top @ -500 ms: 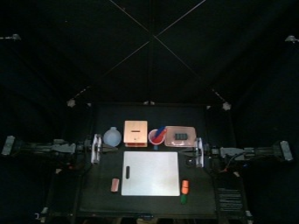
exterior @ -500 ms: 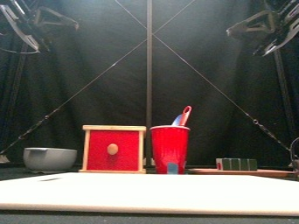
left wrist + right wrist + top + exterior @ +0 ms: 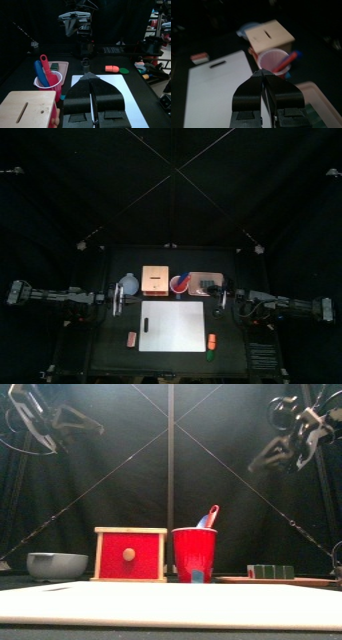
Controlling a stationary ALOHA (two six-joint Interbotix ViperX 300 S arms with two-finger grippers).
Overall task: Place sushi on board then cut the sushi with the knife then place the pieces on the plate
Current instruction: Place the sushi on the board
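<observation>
Black curtain (image 3: 171,188) at back, black tabletop (image 3: 104,354) below. Items have not moved since half a second ago, only the arms have. Both were spread wider and sat nearer the top corners of the front view; now both have swung inward toward the middle and hang high above the tabletop, well clear of everything. Left hand (image 3: 91,80) is clenched with its jaws pressed together and nothing between them. Right hand (image 3: 260,74) is the same, jaws closed and empty. In the top view each hand sits just off the back corner of the white board (image 3: 171,325) on its own side. The board is bare and lies flat at the front centre. Behind it, left to right, is a row: blue-grey bowl (image 3: 56,564), wooden box (image 3: 131,554) with a red drawer front, and red cup (image 3: 195,554) with the blue and red knives (image 3: 210,516) standing in it. Next comes the pink tray (image 3: 305,582). The sushi roll (image 3: 273,571) is dark green and lies on the pink tray at back right, not on the board and touched by neither hand. Small toy foods lie on the tabletop beside the board — a pinkish one (image 3: 131,338) on the left, an orange-and-green pair (image 3: 211,342) on the right.
</observation>
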